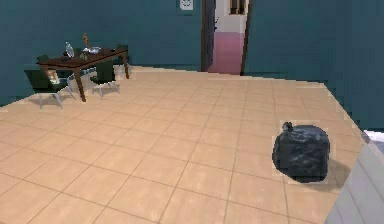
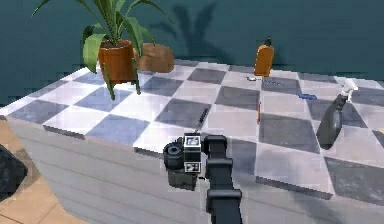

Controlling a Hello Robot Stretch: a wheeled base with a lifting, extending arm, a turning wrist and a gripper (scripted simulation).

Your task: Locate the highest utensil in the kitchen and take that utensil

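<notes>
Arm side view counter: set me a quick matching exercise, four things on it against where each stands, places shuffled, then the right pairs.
Things:
1. potted plant
2. orange bottle
3. grey spray bottle
4. brown rounded lump

Places on the checkered counter:
A. toward the view's right edge
B. far left part
C. far edge, right of the middle
D. just right of the plant's pot

Pairs: 1-B, 2-C, 3-A, 4-D.
</notes>
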